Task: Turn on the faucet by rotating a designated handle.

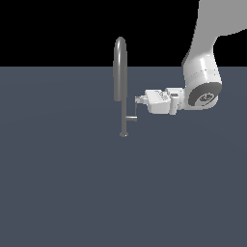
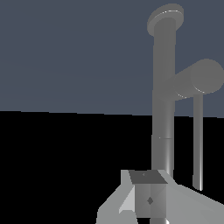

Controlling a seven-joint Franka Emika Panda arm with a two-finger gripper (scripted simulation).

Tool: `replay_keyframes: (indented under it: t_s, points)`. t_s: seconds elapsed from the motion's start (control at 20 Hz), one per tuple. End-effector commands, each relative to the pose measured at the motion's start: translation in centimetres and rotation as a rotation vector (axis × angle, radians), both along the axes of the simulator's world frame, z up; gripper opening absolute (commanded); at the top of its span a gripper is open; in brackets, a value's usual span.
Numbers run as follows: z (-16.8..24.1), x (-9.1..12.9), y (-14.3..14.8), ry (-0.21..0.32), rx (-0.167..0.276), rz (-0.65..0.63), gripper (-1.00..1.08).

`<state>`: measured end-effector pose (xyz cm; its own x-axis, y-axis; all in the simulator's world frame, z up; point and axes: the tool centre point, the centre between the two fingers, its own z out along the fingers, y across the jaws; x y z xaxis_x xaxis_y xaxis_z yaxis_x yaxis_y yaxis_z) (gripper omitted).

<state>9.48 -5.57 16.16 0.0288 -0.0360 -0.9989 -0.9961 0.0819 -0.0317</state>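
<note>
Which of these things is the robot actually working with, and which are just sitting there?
Part of the job:
- faucet
- handle, the small bent lever low on the stem
- tool, close beside the handle

Just there:
- grey floor; nothing else shows

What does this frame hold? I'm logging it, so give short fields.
tap: upright grey tap on the floor, arched spout on top
lever: small bent stub low on the stem, toward the exterior view's right
claw: held sideways just above the lever; contact unclear
claw state: cannot tell
</note>
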Motion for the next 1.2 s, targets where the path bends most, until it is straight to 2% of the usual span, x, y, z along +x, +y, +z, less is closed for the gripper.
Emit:
replay_keyframes:
  t_s: [0.0,0.45,1.05,1.15]
  points:
    - [-0.8,0.2,0.1,0.017,0.021,-0.022,-1.00]
    - [-1.4,0.3,0.2,0.030,0.036,-0.037,-1.00]
    - [-0.4,-2.4,0.6,0.029,0.036,-0.037,-1.00]
    - [-0.6,-2.1,0.5,0.029,0.035,-0.040,-1.00]
